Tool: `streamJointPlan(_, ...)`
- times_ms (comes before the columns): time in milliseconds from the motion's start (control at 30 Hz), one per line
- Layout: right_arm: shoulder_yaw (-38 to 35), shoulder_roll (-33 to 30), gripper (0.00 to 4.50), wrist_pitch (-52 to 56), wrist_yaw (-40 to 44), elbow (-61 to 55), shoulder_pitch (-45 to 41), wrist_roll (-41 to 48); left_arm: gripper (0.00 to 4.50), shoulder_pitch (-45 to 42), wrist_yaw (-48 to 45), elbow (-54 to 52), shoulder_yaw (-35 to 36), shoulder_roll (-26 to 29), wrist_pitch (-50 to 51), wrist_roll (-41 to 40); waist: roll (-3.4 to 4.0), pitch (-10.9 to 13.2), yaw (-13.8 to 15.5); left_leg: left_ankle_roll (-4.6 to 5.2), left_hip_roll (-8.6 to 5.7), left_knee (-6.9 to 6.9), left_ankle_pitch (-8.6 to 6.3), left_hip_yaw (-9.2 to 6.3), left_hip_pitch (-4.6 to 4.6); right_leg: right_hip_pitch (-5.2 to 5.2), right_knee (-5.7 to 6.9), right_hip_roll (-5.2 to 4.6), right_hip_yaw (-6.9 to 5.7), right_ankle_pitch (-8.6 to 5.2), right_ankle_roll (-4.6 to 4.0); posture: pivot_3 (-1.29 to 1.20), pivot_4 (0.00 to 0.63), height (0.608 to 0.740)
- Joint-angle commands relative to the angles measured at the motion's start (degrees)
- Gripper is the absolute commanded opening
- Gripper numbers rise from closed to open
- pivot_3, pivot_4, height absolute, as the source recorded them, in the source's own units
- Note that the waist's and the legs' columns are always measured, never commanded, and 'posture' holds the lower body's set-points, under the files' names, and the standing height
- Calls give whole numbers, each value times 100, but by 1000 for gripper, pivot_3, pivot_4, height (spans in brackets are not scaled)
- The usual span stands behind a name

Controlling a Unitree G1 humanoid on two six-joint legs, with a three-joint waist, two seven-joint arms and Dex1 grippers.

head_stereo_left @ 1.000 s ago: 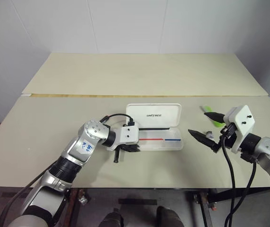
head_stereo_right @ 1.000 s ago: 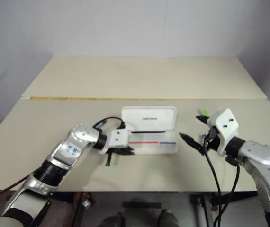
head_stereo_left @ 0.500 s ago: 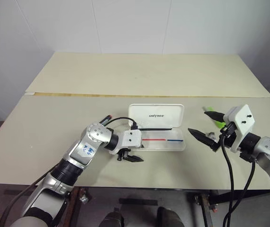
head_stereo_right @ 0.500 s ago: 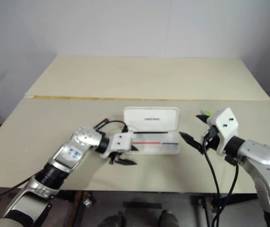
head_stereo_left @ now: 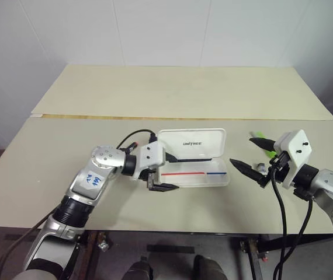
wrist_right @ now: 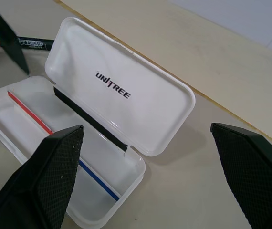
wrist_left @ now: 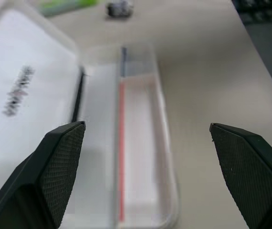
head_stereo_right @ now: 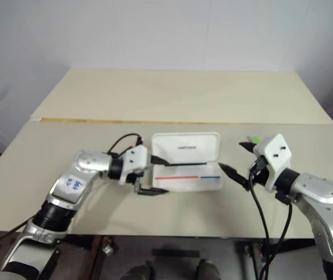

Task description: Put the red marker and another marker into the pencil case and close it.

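The white pencil case (head_stereo_left: 193,143) lies open at the table's middle, its lid leaning back and a red-and-blue stripe in its tray (wrist_left: 141,143). My left gripper (head_stereo_left: 175,173) hovers open and empty over the tray's left end, pointing along it. The red marker (wrist_right: 33,44) lies on the table past the case's left end, partly behind a left finger. The lime-green marker (wrist_left: 67,5) lies right of the case, partly under my right gripper (head_stereo_left: 242,150). That gripper is open, empty and aimed at the case.
A small dark grey lump (head_stereo_left: 259,167) sits beside the green marker, just under the right gripper. A second tabletop (head_stereo_left: 178,87) adjoins behind, along a seam (head_stereo_left: 85,117). Bare table stretches left of the case and in front of it.
My left gripper went from shut to wide open, rose a little and swung to point along the case. The right arm stayed put. The head view shifted slightly.
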Motion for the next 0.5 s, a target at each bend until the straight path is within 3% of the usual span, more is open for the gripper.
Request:
streamJointPlan(33,-43,-91,4500,-146,278,-118,-88,187,4440,177,39,-307,418,222,-69,-312,0,0,5,0,0,0,0,0,0,0,0,0,0,0,0,0,150,740)
streamJointPlan(300,90,-236,4500,-12,950,-608,-326,851,4440,811,1333,-604,1381,803,1206,-215,0,0,-21,2,3,1,-1,-2,3,0,0,2,0,0,-1,0,150,740)
streamJointPlan(500,139,-477,4500,37,1264,-593,-751,1107,4440,874,2105,-533,1366,966,1788,67,-1,1,19,0,3,2,-2,-1,3,0,0,2,0,0,-1,0,150,740)
